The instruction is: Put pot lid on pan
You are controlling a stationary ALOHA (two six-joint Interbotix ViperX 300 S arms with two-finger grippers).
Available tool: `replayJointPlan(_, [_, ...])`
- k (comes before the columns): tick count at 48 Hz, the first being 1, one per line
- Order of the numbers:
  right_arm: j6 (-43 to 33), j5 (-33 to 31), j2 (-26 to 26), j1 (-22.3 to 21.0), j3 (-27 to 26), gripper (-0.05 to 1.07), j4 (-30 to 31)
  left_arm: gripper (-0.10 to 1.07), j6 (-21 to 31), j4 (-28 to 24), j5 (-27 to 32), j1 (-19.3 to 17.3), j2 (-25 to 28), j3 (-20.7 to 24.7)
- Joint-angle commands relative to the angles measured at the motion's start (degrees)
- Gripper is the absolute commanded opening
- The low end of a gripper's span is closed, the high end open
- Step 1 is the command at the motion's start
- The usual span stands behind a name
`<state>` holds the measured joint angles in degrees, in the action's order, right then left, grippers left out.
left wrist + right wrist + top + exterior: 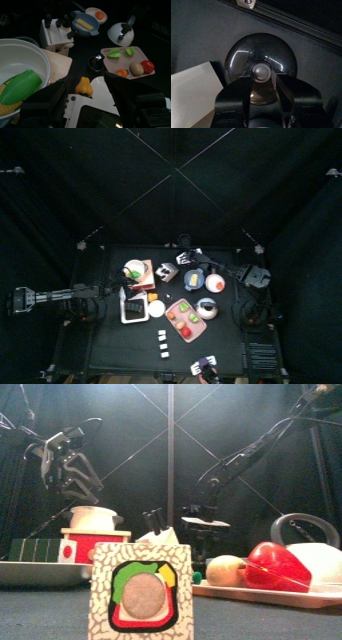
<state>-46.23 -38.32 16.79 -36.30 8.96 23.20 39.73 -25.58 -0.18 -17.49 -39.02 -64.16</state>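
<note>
Your right claw (260, 95) stands open astride the pot lid (258, 60)'s centre knob (262, 71), gripping nothing yet. Pinch that knob; the lid looks light, stiff, probably slick.

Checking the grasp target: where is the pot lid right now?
The pot lid lies flat on the table directly under the right gripper, open jaws flanking its knob, beyond the knife block and blue pan.

The pot lid (256, 62) just ahead of the right hand (262, 102) looks like smooth glossy metal, with bright glints and a rounded shiny knob. The table (211, 35) beneath is matt and dark. The pale sheet (194, 97) beside the hand looks like matt paper.
</note>
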Motion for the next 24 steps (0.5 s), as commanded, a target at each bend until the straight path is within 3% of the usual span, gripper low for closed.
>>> replayJointPlan(1, [0.0,-0.6,-4.7,0.6,-1.1,0.59,-0.1,0.91,-0.2,0.0,-0.4,0.1,-0.1,0.9])
replayJointPlan(14, [0.0,-3.5,-13.7,5.9,2.0,0.59,-0.3,0.91,-0.4,0.0,-0.4,0.1,-0.1,1.0])
replayJointPlan(24, [-0.9,-2.5,-22.0,8.6,11.0,0.59,-2.2,0.91,-0.2,0.0,-0.4,0.1,-0.2,1.0])
